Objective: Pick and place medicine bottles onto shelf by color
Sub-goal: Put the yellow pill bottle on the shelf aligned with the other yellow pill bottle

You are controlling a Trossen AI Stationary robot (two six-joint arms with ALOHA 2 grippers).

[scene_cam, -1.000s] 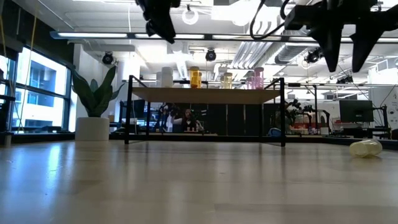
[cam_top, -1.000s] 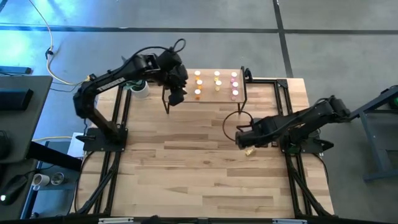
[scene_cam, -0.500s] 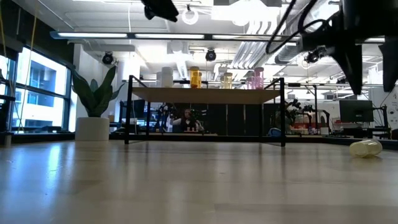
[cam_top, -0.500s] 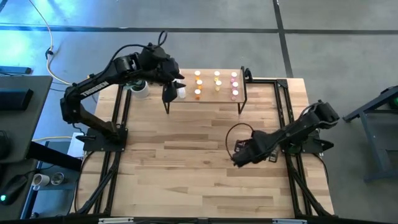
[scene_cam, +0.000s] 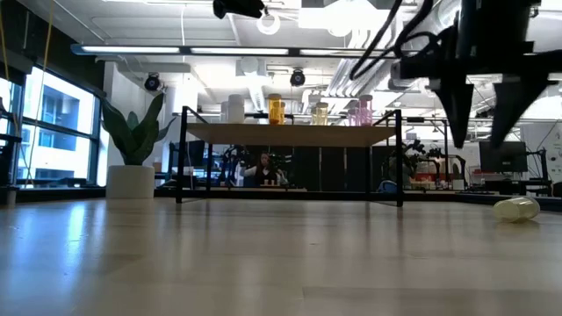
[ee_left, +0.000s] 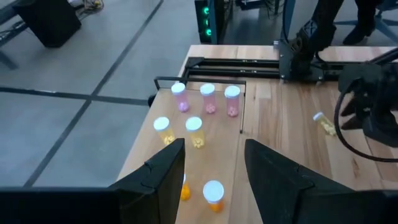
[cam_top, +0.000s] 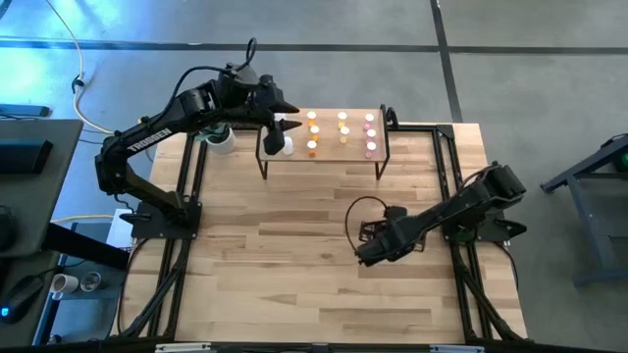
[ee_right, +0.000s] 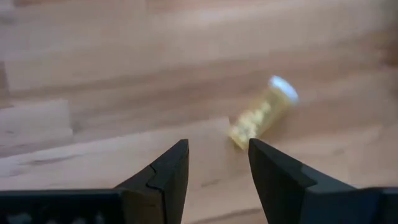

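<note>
The shelf [cam_top: 343, 154] stands at the table's far edge, bearing orange, yellow and pink medicine bottles [ee_left: 194, 130] and two white ones [cam_top: 286, 145], all upright. My left gripper [cam_top: 287, 110] hangs open above the shelf's left end, tipped forward over the bottles [ee_left: 211, 168]. One yellow bottle [ee_right: 261, 115] lies on its side on the tabletop at the right [scene_cam: 515, 208]. My right gripper [ee_right: 217, 163] is open, points steeply down and hovers just short of that bottle [scene_cam: 481, 123]; in the high view the right arm [cam_top: 365, 253] covers the bottle.
A white pot with a green plant [scene_cam: 132, 149] stands at the shelf's left [cam_top: 221, 137]. Black frame rails [cam_top: 186, 196] run along both table sides. The wide middle and near part of the wooden tabletop [cam_top: 294, 275] is bare. A person [scene_cam: 263, 167] sits beyond the table.
My left gripper has risen from the shelf's left end and tipped up toward level, uncovering the white bottles standing there. My right gripper has sunk toward the tabletop and shifted toward the near edge, by the lying yellow bottle. Neither gripper's opening has changed.
</note>
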